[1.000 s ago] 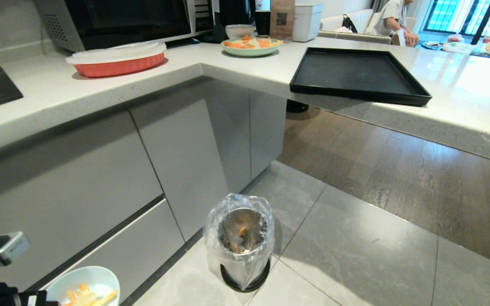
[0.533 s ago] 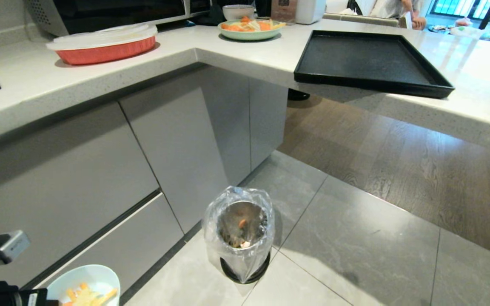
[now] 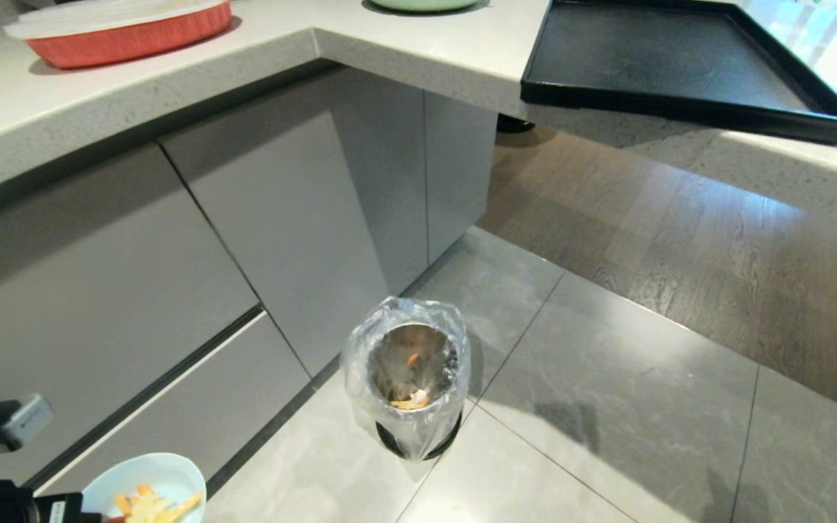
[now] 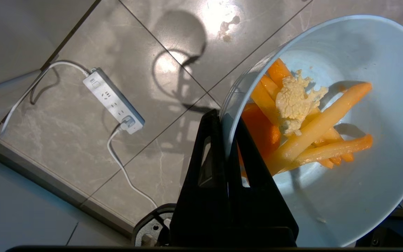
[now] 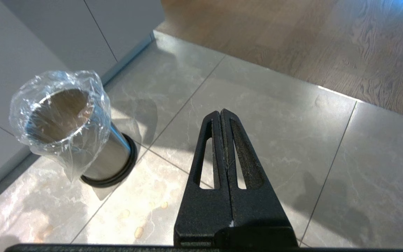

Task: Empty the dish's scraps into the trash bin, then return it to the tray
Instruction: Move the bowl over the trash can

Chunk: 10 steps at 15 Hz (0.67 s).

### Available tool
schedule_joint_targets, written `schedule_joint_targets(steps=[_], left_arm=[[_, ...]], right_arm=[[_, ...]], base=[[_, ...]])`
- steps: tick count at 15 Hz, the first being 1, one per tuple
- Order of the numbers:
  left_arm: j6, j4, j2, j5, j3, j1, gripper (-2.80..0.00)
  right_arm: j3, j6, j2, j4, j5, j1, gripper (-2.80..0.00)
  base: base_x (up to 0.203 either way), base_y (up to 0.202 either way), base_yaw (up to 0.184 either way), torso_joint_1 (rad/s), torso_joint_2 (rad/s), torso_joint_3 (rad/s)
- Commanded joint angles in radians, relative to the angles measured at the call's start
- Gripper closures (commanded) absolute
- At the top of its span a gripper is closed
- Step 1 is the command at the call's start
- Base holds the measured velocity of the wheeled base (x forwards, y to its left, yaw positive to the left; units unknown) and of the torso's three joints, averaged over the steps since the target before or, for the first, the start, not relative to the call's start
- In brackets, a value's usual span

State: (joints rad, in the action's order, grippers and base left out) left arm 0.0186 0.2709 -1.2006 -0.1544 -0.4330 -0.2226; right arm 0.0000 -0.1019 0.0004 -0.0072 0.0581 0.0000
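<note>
left hand pinching dish rim | scraps inside | right hand pressed together

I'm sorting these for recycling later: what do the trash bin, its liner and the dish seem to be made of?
The trash bin looks like polished metal: its wall mirrors the floor, and a dark ring sits at its base. The liner is thin clear plastic film, crinkled and glinting. The dish seems glazed ceramic or melamine: smooth, pale blue, soft sheen; which one I cannot tell.
</note>
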Motion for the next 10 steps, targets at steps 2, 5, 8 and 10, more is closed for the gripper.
schedule_joint_targets(steps=[2, 5, 8, 10], left_arm=[[0.003, 0.002, 0.000, -0.001, -0.003, 0.000, 0.00], [0.004, 0.002, 0.004, -0.001, -0.004, 0.001, 0.00], [0.004, 0.002, 0.007, -0.001, -0.004, 0.002, 0.00], [0.004, 0.002, 0.008, 0.000, -0.004, 0.002, 0.00]], right_arm=[[0.000, -0.001, 0.000, 0.000, 0.000, 0.000, 0.00], [0.000, -0.001, 0.000, 0.000, 0.000, 0.000, 0.00], [0.000, -0.001, 0.001, 0.000, 0.000, 0.000, 0.00], [0.000, -0.001, 0.001, 0.000, 0.000, 0.000, 0.00]], base=[[0.000, 0.000, 0.000, 0.005, 0.00, -0.195], [0.000, 0.000, 0.000, 0.002, 0.00, -0.200], [0.000, 0.000, 0.000, -0.001, 0.01, -0.202], [0.000, 0.000, 0.000, 0.003, 0.00, -0.195]])
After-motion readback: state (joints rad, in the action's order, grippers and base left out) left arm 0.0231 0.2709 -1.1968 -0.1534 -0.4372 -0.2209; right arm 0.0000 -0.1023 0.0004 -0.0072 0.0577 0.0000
